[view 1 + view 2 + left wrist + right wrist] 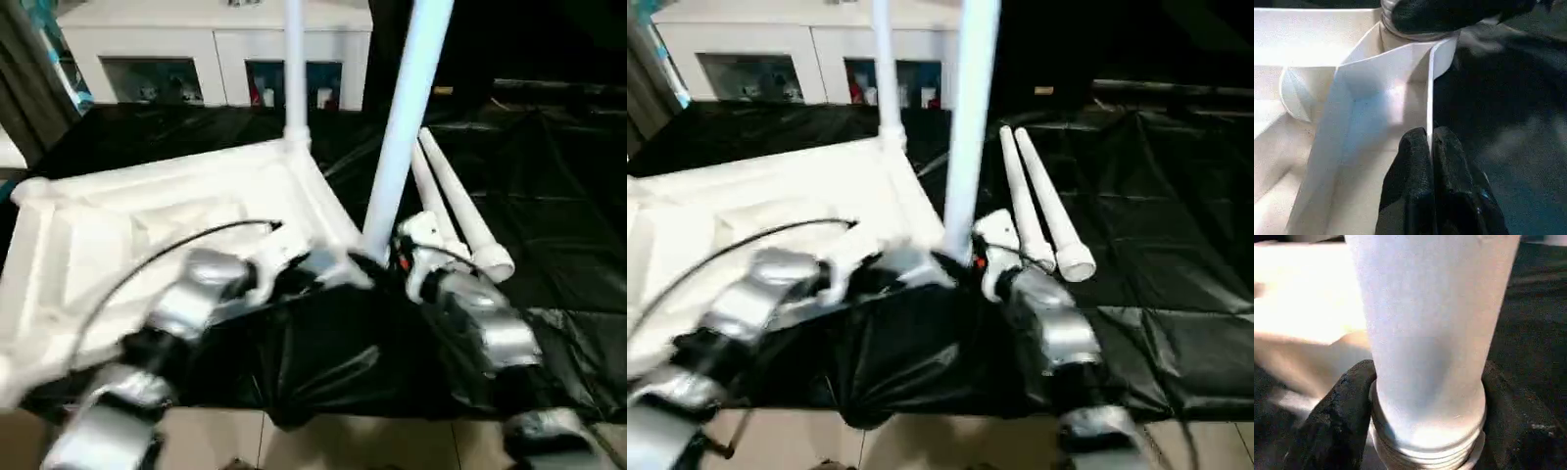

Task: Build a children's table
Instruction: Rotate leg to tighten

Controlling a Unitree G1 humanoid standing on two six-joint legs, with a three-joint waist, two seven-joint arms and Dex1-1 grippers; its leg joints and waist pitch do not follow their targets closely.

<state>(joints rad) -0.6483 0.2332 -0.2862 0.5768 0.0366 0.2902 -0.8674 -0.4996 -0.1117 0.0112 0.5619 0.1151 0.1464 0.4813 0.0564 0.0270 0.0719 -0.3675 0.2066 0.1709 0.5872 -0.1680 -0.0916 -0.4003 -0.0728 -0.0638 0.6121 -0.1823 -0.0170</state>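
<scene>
The children's table top point(147, 225) lies upside down on the black cloth, ribbed underside up. One white leg point(293, 69) stands upright in its far corner socket. A second leg point(407, 108) stands at the near right corner, its threaded end point(1425, 450) at the socket. My right gripper point(377, 262) is shut on this leg low down, with black fingers point(1337, 416) on either side of it. My left gripper point(1430, 147) is shut on the thin side wall point(1428, 88) of the table top, close to that same corner.
Two loose white legs point(460, 211) lie side by side on the black cloth point(549, 196) to the right. A white glass-door cabinet point(216, 59) stands behind the draped table. Pale floor point(294, 441) shows below the cloth's front edge.
</scene>
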